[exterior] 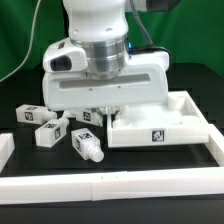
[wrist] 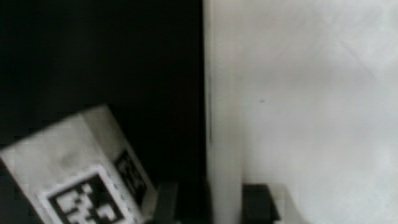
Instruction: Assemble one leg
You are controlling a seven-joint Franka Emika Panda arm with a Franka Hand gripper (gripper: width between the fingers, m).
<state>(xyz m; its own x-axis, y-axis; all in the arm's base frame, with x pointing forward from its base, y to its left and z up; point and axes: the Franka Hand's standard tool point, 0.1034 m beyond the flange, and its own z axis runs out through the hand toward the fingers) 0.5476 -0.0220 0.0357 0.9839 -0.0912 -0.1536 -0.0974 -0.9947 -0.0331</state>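
Observation:
The square white tabletop lies at the exterior view's right, inside a white corner frame. My gripper is down at the tabletop's left edge. In the wrist view my gripper has one dark finger on each side of the tabletop's edge strip, with no gap showing, so it looks shut on that edge. Several white tagged legs lie loose on the black table to the left: one nearest the front, one beside it, one farther left. One tagged leg lies close beside my fingers.
A white corner frame borders the tabletop at the front and right. A low white wall runs along the front of the table, with an end piece at the left. Another small tagged part lies under the arm.

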